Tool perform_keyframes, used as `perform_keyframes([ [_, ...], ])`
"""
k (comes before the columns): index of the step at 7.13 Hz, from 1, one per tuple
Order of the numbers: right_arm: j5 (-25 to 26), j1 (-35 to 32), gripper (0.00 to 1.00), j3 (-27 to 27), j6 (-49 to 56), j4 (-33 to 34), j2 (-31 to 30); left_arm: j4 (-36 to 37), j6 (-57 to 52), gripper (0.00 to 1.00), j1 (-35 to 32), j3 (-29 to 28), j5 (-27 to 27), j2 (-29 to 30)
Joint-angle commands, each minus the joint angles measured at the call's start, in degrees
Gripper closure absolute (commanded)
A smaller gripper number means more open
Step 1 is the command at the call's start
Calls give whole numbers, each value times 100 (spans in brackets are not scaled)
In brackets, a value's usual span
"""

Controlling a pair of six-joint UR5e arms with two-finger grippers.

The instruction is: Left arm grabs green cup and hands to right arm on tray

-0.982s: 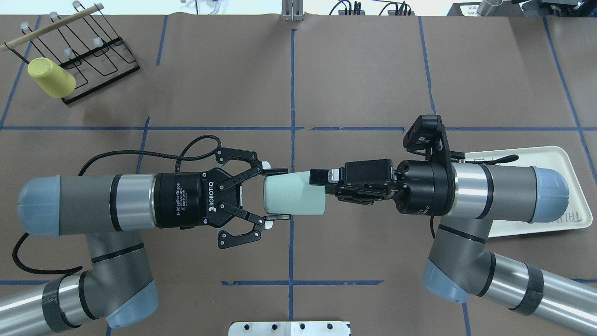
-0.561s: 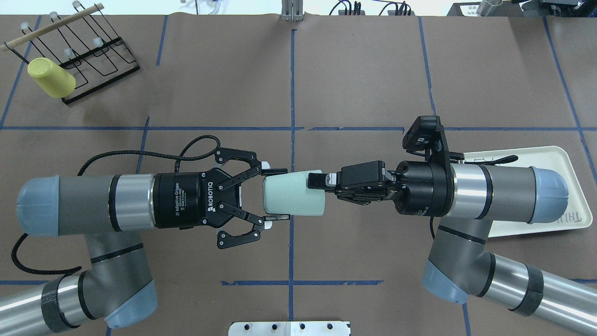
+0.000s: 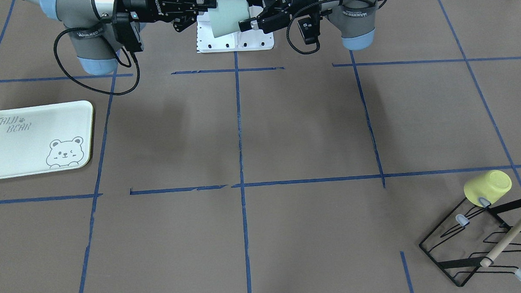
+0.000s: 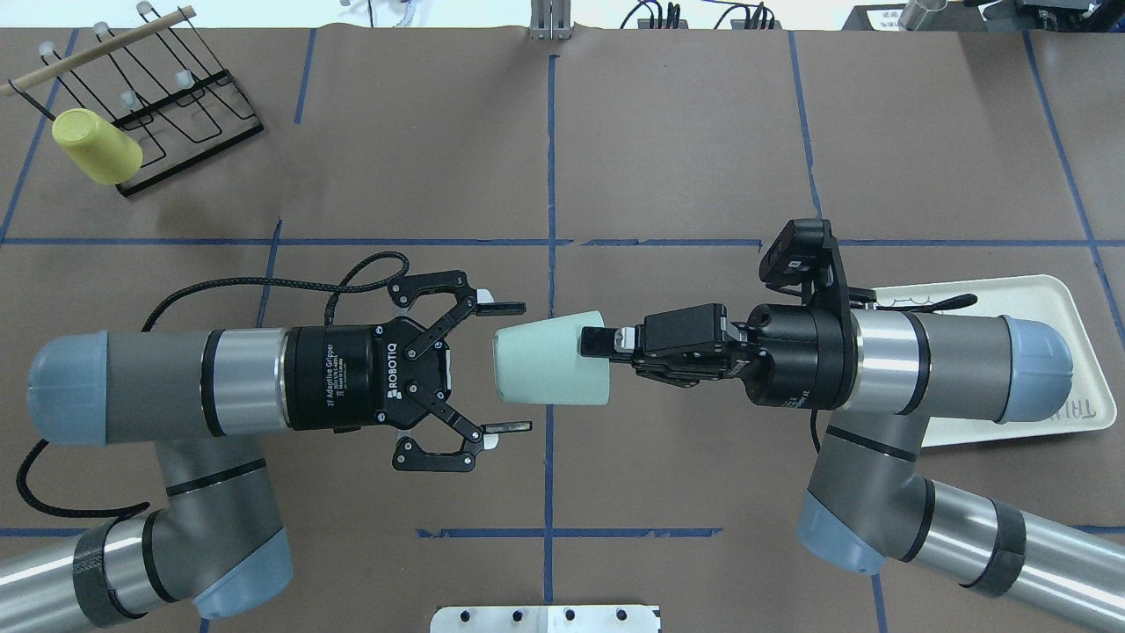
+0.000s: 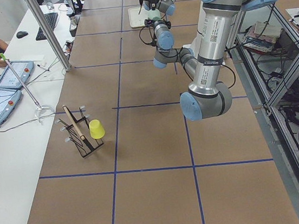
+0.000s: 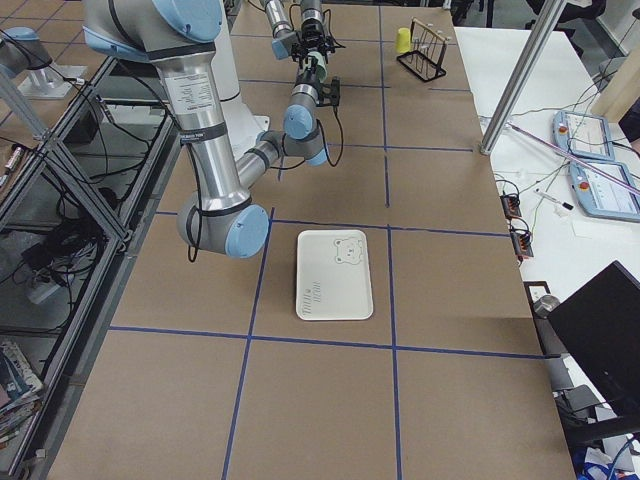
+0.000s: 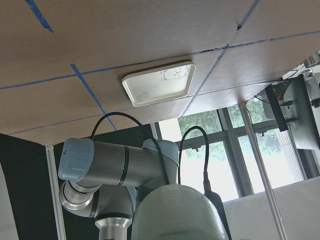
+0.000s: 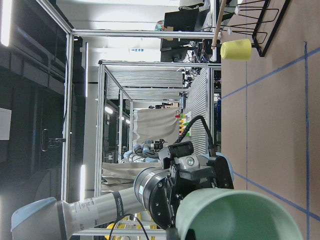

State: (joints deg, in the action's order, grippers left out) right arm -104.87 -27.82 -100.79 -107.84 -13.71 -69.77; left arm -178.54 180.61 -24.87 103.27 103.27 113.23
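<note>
front-facing / green cup: we see it in the air between both grippers, lying on its side, well above the table.
front-facing / tray: flat on the table, below the right gripper and out to that gripper's side, well apart from the cup.
overhead / left gripper: jaws spread wide, holding nothing. The fingertips flank the cup's base with a gap on each side.
overhead / right gripper: clamped on the cup wall at the rim. It is rolled so the fingers stack and only the upper one shows.
overhead / cup axis: horizontal, in line with both wrists. The narrow base points at the left gripper, the mouth at the right.
overhead / tray: behind the right gripper, partly hidden under the right arm.
exterior left / cup: a small speck at the far grippers; too small for us to read the jaws.
exterior right / tray: on the table, back from the right gripper towards its elbow.
left wrist / cup: base dead ahead of the left gripper. No fingers in frame.
right wrist / cup: mouth open right at the gripper, with the left gripper beyond it on the same axis.
our read: the right gripper is the sole holder and nearer the tray. Next, we'd back the left straight out along the axis, then swing the right back and down and turn the cup upright.
risk: the grip is a thin rim pinch, so we think the cup could pivot.
</note>
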Motion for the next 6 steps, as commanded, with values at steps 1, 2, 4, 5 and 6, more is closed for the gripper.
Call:
perform_keyframes([
  [1,-7,-4,100,7,-9,-18,-10,-6,-9,0,0,9,0,-3],
  [2,-25,-83,100,-185,-53,-87,-219,-6,-43,0,-18,9,0,-3],
  [4,19,-110,100,-827,-45,-219,-1307,21,-96,0,-88,-17,26,-73],
  [5,272,-241,100,-837,8,-333,-1737,21,-140,0,-132,-8,35,-91],
  [6,178,-729,100,-785,0,-334,-2186,29,-175,0,-150,-8,9,-91],
])
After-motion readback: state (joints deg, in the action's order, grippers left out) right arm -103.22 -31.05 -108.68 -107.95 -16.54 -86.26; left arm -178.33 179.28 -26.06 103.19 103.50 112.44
